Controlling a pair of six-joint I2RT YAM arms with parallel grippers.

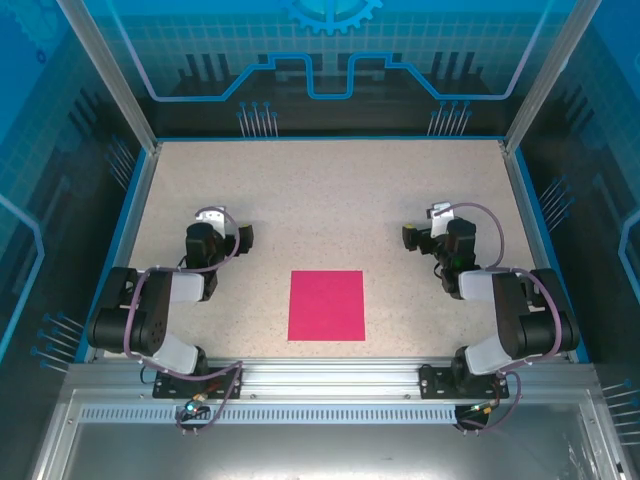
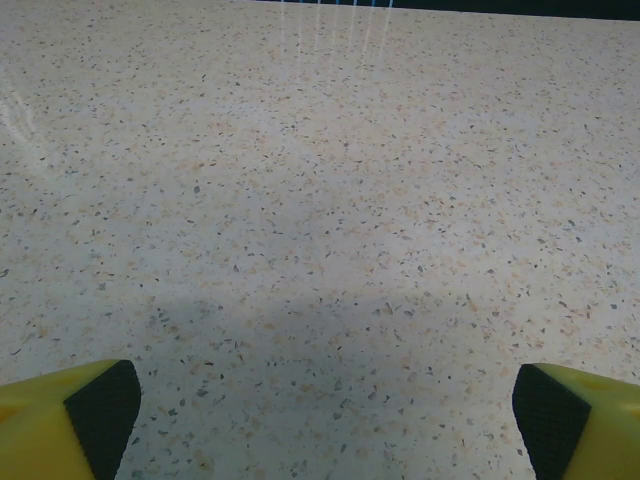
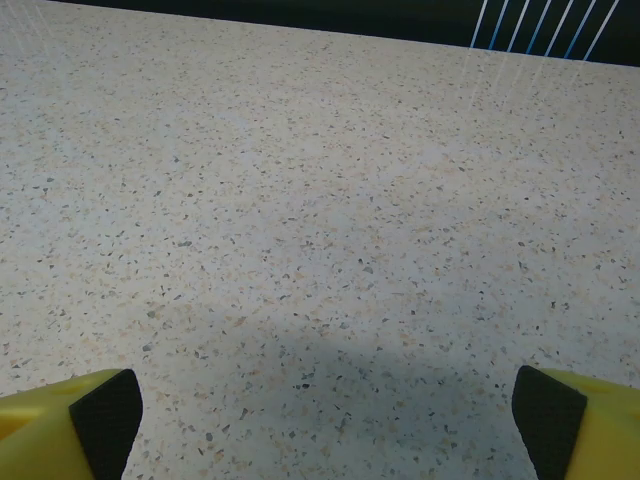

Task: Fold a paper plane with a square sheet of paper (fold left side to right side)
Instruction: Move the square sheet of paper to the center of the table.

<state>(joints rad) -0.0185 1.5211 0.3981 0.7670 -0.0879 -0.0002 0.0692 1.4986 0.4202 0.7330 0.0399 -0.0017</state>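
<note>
Fingers (image 2: 95, 420) of left hand (image 1: 228, 225) spread wide, gripping nothing; likewise right hand (image 1: 425, 224). Square sheet of paper (image 1: 326, 305) flat on bench (image 1: 330, 190), between both hands and a little behind them, touching neither.

enclosed work cell, speckled tabletop (image 1: 330, 200)
beige terrazzo-pattern surface, blue border strip (image 1: 330, 138); translucent blue back panel (image 1: 330, 60) printed with gear and circuit lines; aluminium corner posts (image 1: 108, 75); slotted metal rail (image 1: 330, 378) along near edge.

Robot lab test cell: speckled table (image 1: 330, 200) boxed in by aluminium posts (image 1: 108, 75) and blue printed panels (image 1: 420, 35).
</note>
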